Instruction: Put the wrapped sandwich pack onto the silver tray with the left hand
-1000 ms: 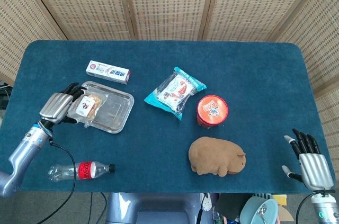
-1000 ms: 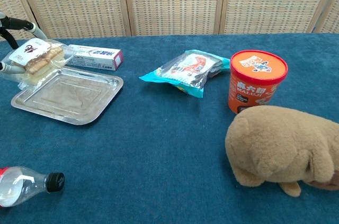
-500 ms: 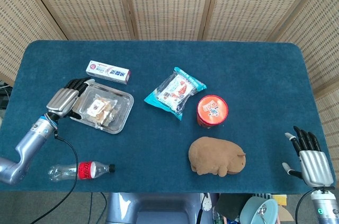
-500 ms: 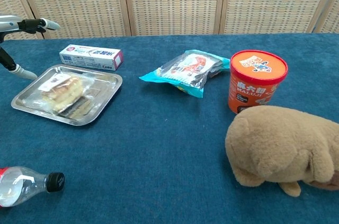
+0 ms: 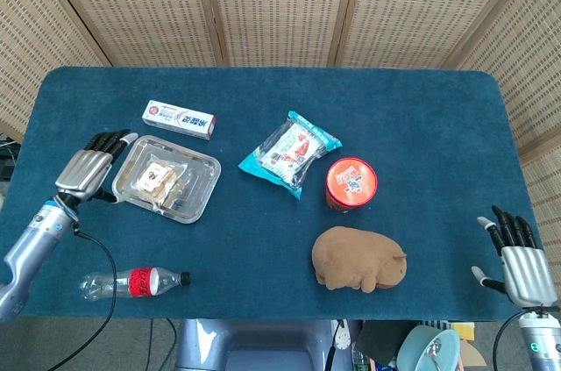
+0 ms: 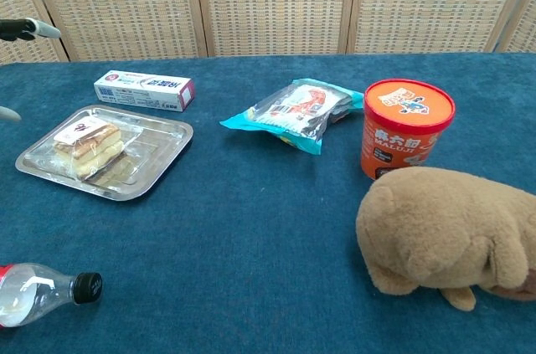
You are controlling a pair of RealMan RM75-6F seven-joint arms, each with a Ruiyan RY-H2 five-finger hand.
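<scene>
Clear-wrapped sandwich pack (image 5: 159, 179): released a second earlier, lay on the rectangular silver metal tray (image 5: 198, 197). Left hand (image 5: 83, 170): had withdrawn to the tray's nine o'clock, fingers spread, empty. Right hand (image 5: 519, 259): idle, fingers apart. Placement judged complete.

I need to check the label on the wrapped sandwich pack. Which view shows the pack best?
The chest view: the wrapped sandwich pack lies near, side-on, layers and label visible, on the silver tray. The head view shows it only small, from above.
</scene>
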